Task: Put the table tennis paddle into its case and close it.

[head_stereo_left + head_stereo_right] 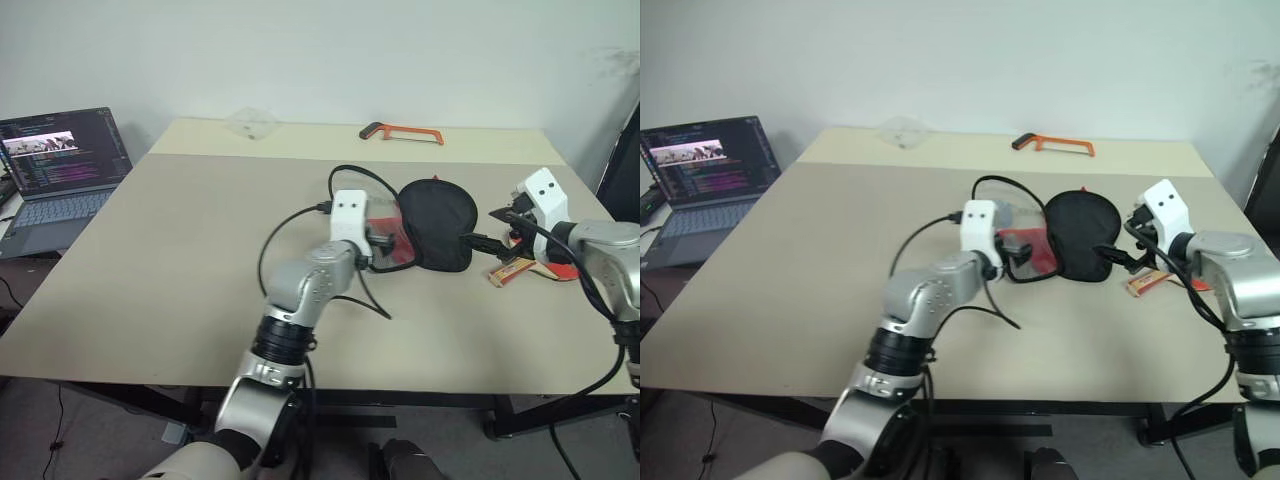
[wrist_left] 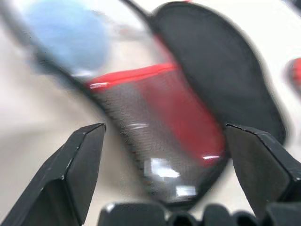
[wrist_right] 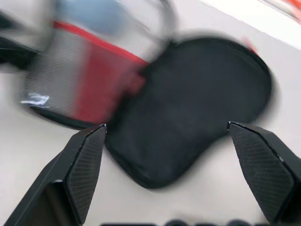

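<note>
Left end effector [image 1: 385, 243], jaws wide, faces the opened case [image 1: 425, 225]; paddle [image 1: 540, 268] beside it should be fetched first.

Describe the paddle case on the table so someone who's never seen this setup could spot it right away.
On the beige table, look right of centre, between the two grippers. The case lies opened flat there: one black fabric half, and beside it a half with a clear window, red band and mesh. The orange hacksaw lies at the far edge.

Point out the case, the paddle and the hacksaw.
case [image 1: 436, 222], left eye view, black fabric face.
paddle [image 1: 511, 273], left eye view, wooden handle.
hacksaw [image 1: 402, 131], left eye view, orange frame.
</note>
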